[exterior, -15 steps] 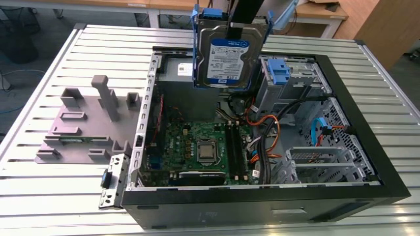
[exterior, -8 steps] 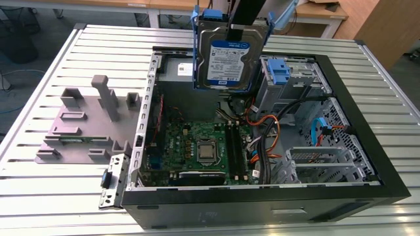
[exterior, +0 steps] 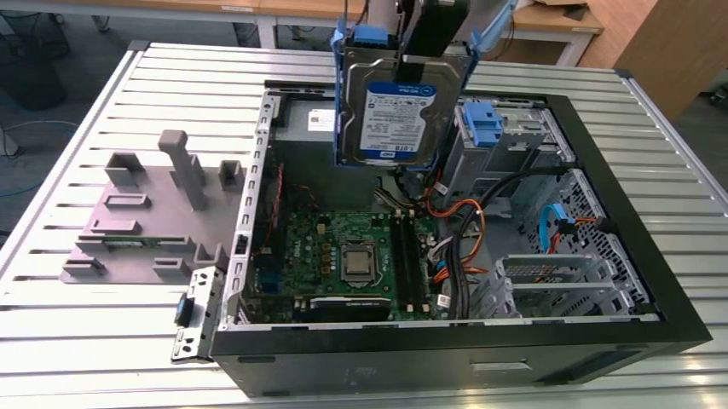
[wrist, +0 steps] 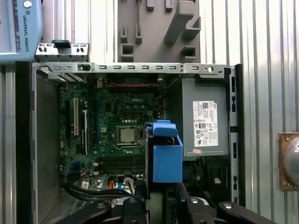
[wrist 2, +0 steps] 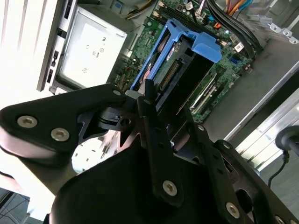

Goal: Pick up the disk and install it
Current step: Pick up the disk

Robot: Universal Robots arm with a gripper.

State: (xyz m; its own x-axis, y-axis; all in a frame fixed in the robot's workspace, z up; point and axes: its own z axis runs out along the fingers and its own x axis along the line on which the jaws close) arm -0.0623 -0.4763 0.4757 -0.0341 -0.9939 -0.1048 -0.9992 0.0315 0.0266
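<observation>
The end effector is clamped on the top edge of the disk, one of its fingers on each side of the blue caddy; the pads themselves are hidden, so contact is likely rather than certain; the disk hangs upright directly below it, label outward; farther down sits the open computer case, its motherboard beneath the disk and the power-supply box just beside; beyond the case a grey fixture rests on the slatted surface.

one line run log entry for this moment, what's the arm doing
gripper: shut on disk | disk: held on edge above open computer case | installed: not yet
</observation>
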